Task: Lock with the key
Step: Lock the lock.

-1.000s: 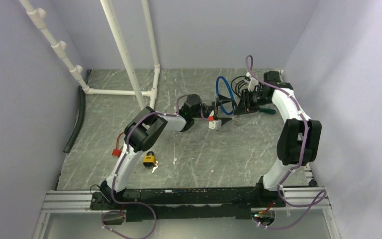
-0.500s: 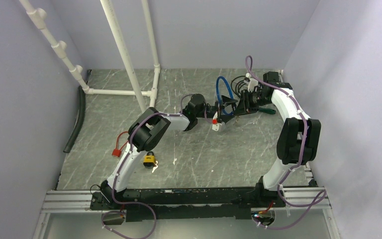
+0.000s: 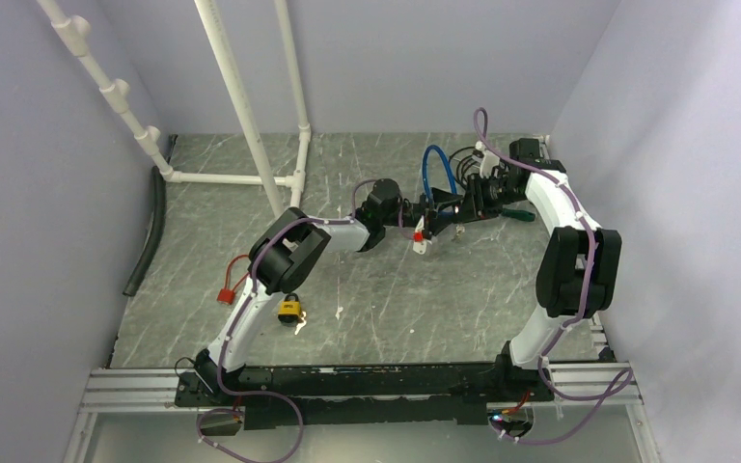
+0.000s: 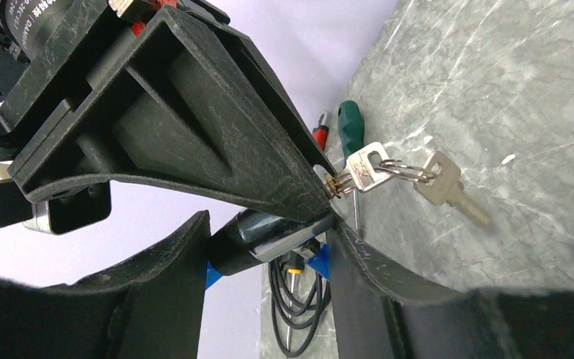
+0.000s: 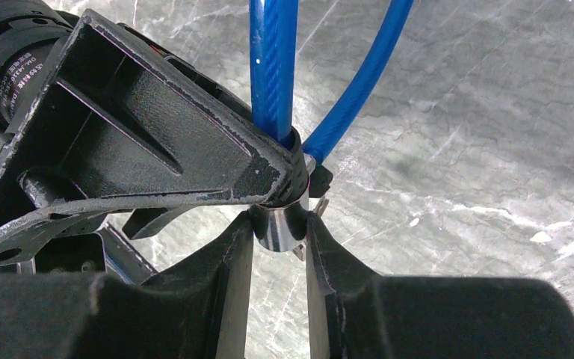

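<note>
A blue cable lock is held up at the back middle of the table; its loop rises from a black and chrome barrel. My right gripper is shut on the barrel's chrome end. My left gripper meets it from the left, its jaws closed along the barrel. A silver key sticks out of the barrel's end by the right gripper's fingertip, and a second key hangs from its ring.
A yellow padlock and a red plug lie front left by the left arm. A white pipe frame and black hose stand at back left. A green-handled screwdriver and coiled black cable lie behind the grippers.
My left gripper has closed on the lock barrel, beside the right gripper. The right arm has barely moved.
</note>
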Robot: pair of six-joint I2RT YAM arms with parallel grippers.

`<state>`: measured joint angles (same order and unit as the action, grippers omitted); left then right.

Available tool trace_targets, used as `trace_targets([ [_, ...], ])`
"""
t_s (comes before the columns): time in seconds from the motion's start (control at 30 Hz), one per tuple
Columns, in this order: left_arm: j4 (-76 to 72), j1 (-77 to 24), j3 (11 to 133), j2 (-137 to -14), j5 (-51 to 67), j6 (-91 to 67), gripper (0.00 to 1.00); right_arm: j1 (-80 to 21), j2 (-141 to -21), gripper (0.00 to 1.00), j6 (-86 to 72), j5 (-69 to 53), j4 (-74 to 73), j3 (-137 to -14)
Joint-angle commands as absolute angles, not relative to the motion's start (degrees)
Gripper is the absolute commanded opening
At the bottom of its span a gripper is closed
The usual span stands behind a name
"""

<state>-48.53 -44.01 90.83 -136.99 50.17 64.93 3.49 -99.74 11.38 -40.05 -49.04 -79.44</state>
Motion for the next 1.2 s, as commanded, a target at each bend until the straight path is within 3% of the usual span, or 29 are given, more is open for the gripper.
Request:
trace_targets([
  [0.0, -49.1, -43.8, 91.6, -136.9, 50.6, 68.6, 0.19, 3.4, -99.2, 0.0, 11.4, -43.2, -49.8, -81.4],
  [0.1, -50.3, -43.8, 90.4, -136.1, 51.4, 68.7, 0.12, 3.6, -99.8, 0.01, 12.0, -44.3, -51.1, -82.3],
  [0.2, -50.3, -43.8, 88.7, -134.4, 51.5, 68.6, 0.02, 4.6, -99.5, 0.26, 12.7, -45.8, -51.7, -83.3],
  [0.57, -53.3, -43.9, 84.4, -131.5, 49.0, 68.7, 0.0, 9.1, -95.6, 0.72, 13.2, -51.9, -50.8, -85.1],
  [1.0, -47.8, -43.7, 87.0, -126.0, 44.5, 69.5, 0.0, 16.9, -91.3, 0.69, 13.8, -56.5, -52.1, -86.7],
  [1.17, -45.5, -43.9, 88.4, -125.4, 41.0, 67.6, 0.0, 17.2, -86.9, 0.68, 7.6, -56.9, -44.0, -78.8],
])
